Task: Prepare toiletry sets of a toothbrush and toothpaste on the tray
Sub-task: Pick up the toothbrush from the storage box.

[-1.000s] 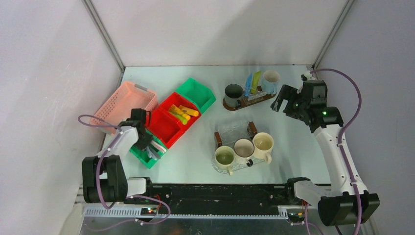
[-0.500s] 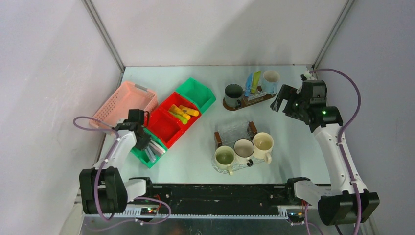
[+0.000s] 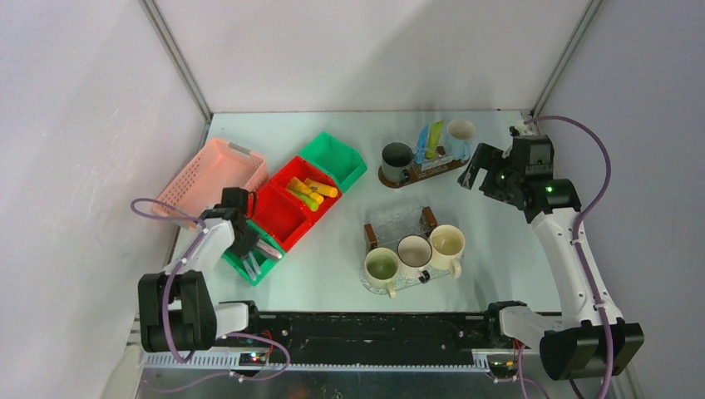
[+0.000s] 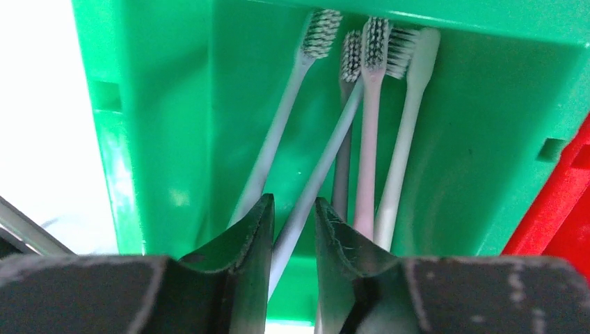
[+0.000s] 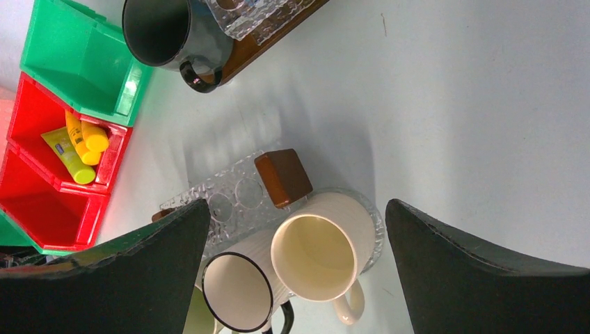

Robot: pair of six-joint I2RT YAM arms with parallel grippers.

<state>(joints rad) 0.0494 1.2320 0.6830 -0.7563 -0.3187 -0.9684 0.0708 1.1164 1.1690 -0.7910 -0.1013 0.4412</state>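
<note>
My left gripper (image 3: 248,241) (image 4: 292,203) is down in the near green bin (image 3: 243,268) (image 4: 174,104), which holds several slim pale toothbrushes (image 3: 268,249). Its jaws stand narrowly apart on either side of one pale toothbrush handle (image 4: 321,174), with a small gap on the right. Yellow and orange toothpaste tubes (image 3: 309,191) (image 5: 76,142) lie in the red bin. A cream mug (image 3: 447,243) (image 5: 323,254), a black-rimmed white mug (image 3: 413,251) and a third mug (image 3: 382,268) stand on the clear tray (image 3: 399,220). My right gripper (image 3: 480,173) (image 5: 296,205) hovers wide open and empty.
A back tray (image 3: 416,173) carries a dark mug (image 3: 397,156), a pale blue mug (image 3: 460,131) and blue and green tubes (image 3: 432,137). A pink basket (image 3: 218,174) stands far left. An empty green bin (image 3: 337,158) sits behind the red bin (image 3: 283,212).
My left gripper has stayed at the toothbrush bin. My right arm has barely moved.
</note>
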